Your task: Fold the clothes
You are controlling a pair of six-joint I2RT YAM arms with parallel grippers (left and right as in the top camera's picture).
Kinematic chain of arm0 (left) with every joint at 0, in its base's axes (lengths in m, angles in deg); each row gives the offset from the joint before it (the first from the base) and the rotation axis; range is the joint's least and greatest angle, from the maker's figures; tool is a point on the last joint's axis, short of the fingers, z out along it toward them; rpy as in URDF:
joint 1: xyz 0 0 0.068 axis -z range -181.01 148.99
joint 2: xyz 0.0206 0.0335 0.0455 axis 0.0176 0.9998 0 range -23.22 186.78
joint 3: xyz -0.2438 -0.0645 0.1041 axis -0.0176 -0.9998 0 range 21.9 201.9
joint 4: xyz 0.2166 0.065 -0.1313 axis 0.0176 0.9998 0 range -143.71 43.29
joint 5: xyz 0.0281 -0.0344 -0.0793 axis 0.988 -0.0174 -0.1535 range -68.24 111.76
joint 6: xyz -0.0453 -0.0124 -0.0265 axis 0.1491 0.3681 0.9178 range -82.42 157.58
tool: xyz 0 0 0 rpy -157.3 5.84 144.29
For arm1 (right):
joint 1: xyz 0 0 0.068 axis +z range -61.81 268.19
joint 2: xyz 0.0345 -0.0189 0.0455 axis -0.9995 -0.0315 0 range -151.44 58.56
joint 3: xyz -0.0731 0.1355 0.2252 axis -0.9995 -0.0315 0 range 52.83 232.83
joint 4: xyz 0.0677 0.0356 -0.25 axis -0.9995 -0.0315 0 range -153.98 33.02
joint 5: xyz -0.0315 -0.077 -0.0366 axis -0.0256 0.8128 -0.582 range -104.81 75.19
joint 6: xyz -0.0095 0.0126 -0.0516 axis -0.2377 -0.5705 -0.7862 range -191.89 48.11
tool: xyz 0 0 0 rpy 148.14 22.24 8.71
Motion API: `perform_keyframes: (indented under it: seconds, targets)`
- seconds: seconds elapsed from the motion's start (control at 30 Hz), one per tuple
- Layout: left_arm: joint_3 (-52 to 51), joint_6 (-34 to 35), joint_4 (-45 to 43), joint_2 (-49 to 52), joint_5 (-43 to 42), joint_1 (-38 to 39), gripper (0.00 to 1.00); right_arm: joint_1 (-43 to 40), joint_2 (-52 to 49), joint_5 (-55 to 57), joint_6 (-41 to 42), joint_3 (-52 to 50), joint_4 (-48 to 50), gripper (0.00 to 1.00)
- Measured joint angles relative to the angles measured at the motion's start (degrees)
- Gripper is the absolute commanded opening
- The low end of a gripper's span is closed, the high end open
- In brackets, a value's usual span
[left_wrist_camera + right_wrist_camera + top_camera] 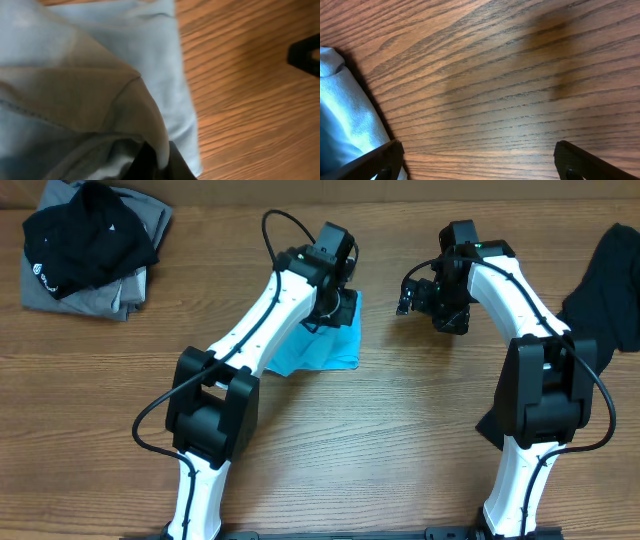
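Note:
The sky-blue T-shirt (330, 350) lies bunched in a small folded heap at the table's middle, partly under my left arm. My left gripper (341, 313) is raised over its far edge. In the left wrist view the black fingers (176, 162) are shut on a raised fold of the blue T-shirt (100, 75). My right gripper (407, 295) hovers to the right of the shirt, open and empty. Its fingers (382, 160) stand wide apart over bare wood, with the shirt's edge (345, 115) at the left. A long black garment (612, 275) lies at the far right.
A pile of black and grey clothes (90, 245) sits at the back left corner. The black garment trails down behind the right arm's base (487, 430). The wooden table (400, 420) shows bare between the two arms.

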Motion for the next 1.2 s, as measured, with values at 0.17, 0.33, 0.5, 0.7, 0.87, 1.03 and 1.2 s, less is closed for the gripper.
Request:
perform_keyframes:
  seconds: [0.17, 0.33, 0.5, 0.7, 0.87, 1.03, 1.2]
  targets:
    - [-0.7, 0.63, -3.13, 0.0, -2.25, 1.51, 0.82, -0.09, -0.02, -0.04, 0.0, 0.0, -0.07, 1.0]
    - [0.07, 0.02, -3.89, 0.0, -3.1, 1.86, 0.84, -0.22, 0.0, 0.0, -0.02, 0.0, -0.44, 1.0]
    - [10.58, -2.84, 5.35, 0.0, -1.77, -0.09, 0.87, -0.22, 0.0, -0.02, -0.02, 0.0, -0.98, 1.0]
    - [23.52, -3.3, 17.31, -1.73, 2.1, -8.83, 0.85, -0.24, -0.02, -0.02, 0.0, -0.04, -1.03, 1.0]
    - [22.4, -3.02, 21.9, -1.4, -0.96, -16.28, 0.83, -0.24, 0.0, -0.02, -0.02, -0.04, -0.87, 1.0]
    - [17.51, -2.25, 21.03, 1.53, -7.85, -16.7, 0.81, -0.24, -0.02, -0.39, -0.02, -0.04, -0.63, 1.0]
    - [16.26, -2.16, 18.64, 7.1, -13.09, -14.49, 0.8, -0.24, 0.0, -0.83, -0.02, -0.07, -0.68, 1.0]
